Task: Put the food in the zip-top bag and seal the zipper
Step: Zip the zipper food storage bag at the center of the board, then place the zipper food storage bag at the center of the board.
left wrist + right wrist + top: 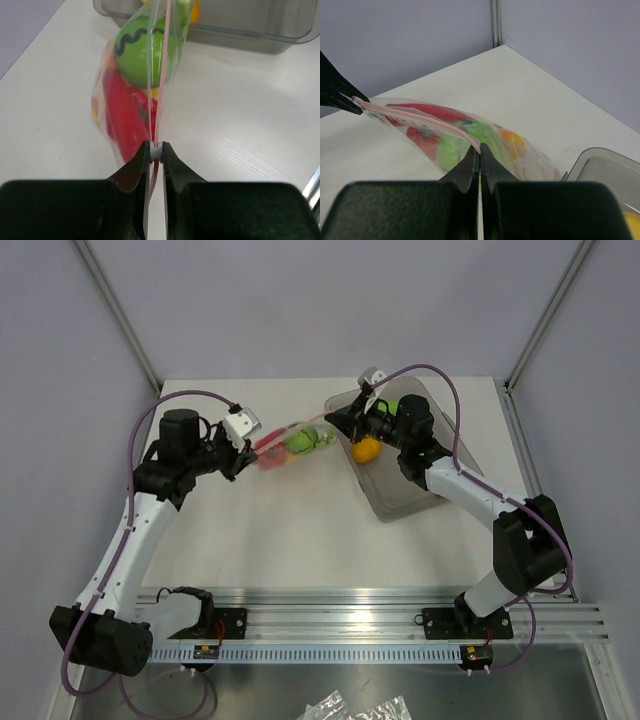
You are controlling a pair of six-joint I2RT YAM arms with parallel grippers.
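A clear plastic zip-top bag (295, 440) is stretched between the two grippers near the white table's (300, 540) far edge, beside the grey translucent tray (400, 502) at the far right corner. The left gripper (156, 150) pinches one end of the bag's thin pink-red zipper strip (162, 75) with its jaws narrow. The right gripper (480, 150), jaws fully closed, pinches the strip towards its other end. Glossy green (135, 55) and red (122, 117) toy food lies inside the bag, and a yellow toy fruit (366, 449) is in the tray.

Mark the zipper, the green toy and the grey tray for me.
zipper (162, 75), left wrist view, pink strip's middle stretch.
green toy (131, 57), left wrist view, its rounded front.
grey tray (240, 43), left wrist view, near wall.
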